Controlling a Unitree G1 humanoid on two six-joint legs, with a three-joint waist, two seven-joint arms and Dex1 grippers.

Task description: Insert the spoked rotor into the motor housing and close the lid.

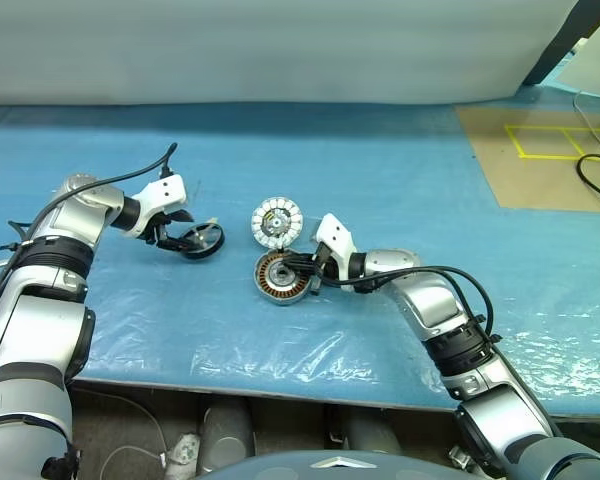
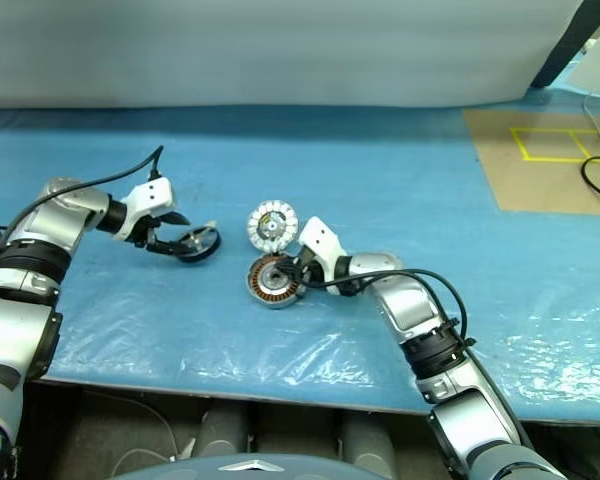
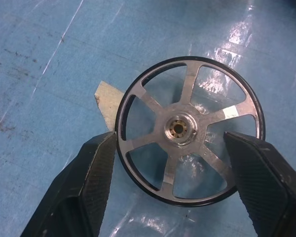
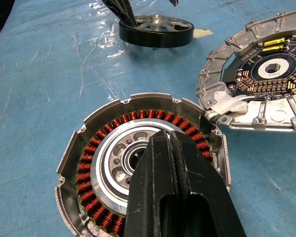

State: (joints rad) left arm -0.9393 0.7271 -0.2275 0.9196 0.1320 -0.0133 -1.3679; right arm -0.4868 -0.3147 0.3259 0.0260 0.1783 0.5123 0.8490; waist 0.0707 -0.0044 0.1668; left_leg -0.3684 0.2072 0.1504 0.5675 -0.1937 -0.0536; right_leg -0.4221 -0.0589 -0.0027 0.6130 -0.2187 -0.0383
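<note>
Though tilted at the left pincer's fingers, well left of the other parts, spoked rotor [image 3: 187, 129] not yet lifted: dark rim, bright metal spokes, small brass-toned hub. Looks rigid, all metal, probably fairly heavy for its size; smooth rim likely slippery, so best taken across the outer rim at opposite points, not by spokes or hub. Flanked by left pincer [image 3: 175, 185], spread wide, one finger touching or nearly touching the rim, the other just beside it; no squeeze visible. Scrap of tape [image 3: 107, 98] poking out from under the rim on the far side. Further right, motor housing [image 4: 143, 168] sits open, copper windings ringing a grey hub, cavity facing up and ready for the rotor. Windings look delicate; would scrape if rotor dropped in tilted, so needs a level, centred entry. Right pincer [image 4: 170, 143] pressed together, tips over the housing hub, seemingly steadying it; cannot tell whether actually touching. Lid [image 4: 256, 84] just beside the housing, rims touching or nearly so, segmented face with dark centre up, still off. Thin, stiff disc, likely easiest pinched at the edge.
</note>
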